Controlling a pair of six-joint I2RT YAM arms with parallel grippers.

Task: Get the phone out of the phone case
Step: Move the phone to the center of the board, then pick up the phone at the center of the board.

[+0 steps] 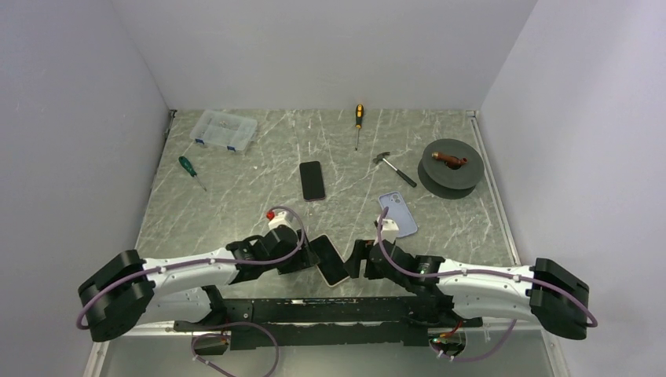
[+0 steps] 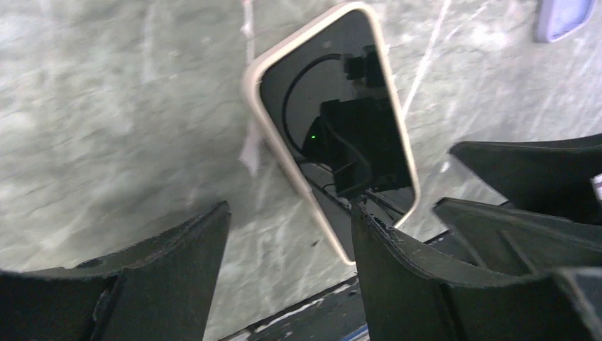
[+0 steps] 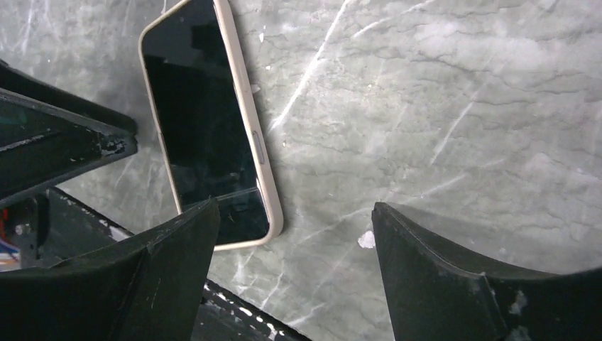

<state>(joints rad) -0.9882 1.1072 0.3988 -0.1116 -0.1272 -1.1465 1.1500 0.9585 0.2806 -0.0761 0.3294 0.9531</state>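
Note:
A phone with a dark screen in a cream case [image 1: 331, 260] lies face up at the table's near edge, between my two grippers. In the left wrist view the cased phone [image 2: 341, 128] lies just ahead, and its near end meets my right-hand finger [image 2: 397, 263]. My left gripper [image 2: 291, 234] is open and empty, and sits at the phone's left side in the top view [image 1: 306, 258]. My right gripper [image 1: 357, 259] is at the phone's right side. It is open and empty [image 3: 294, 220], with the phone [image 3: 202, 128] by its left finger [image 3: 163, 263].
A bare black phone [image 1: 312, 180] lies mid-table and a lavender case [image 1: 398, 214] to its right. At the back are a clear box [image 1: 224, 130], a green screwdriver [image 1: 191, 170], a yellow screwdriver [image 1: 358, 122], a hammer [image 1: 395, 169] and a dark spool [image 1: 450, 165].

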